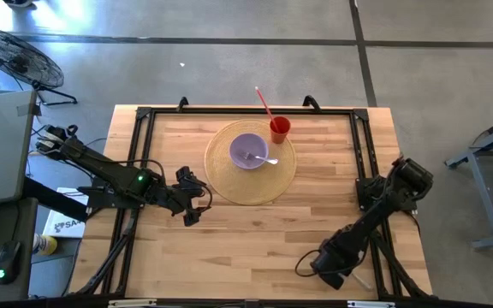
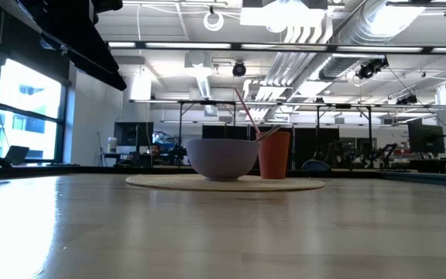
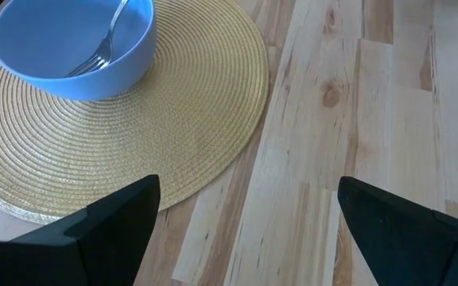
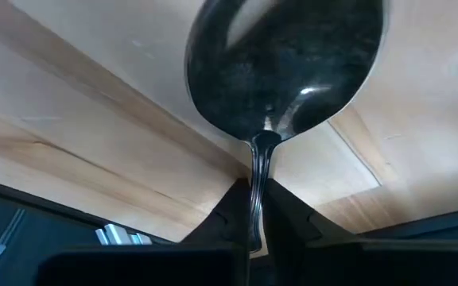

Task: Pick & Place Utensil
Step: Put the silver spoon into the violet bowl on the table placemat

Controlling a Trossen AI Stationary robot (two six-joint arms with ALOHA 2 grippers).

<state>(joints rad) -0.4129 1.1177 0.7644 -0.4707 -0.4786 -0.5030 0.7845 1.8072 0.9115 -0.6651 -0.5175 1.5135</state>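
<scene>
Where right tool (image 4: 254, 208) pinches spoon (image 4: 286, 67), handle hidden, bowl cropped.

A red cup (image 1: 280, 129) with a straw (image 1: 264, 103) stands near a bowl.

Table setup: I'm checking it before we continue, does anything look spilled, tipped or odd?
Nothing stands out. The bowl sits upright on the round mat with a fork inside, and the cup beside it holds a straw. The right gripper pinches a spoon near the table's front edge.
</scene>
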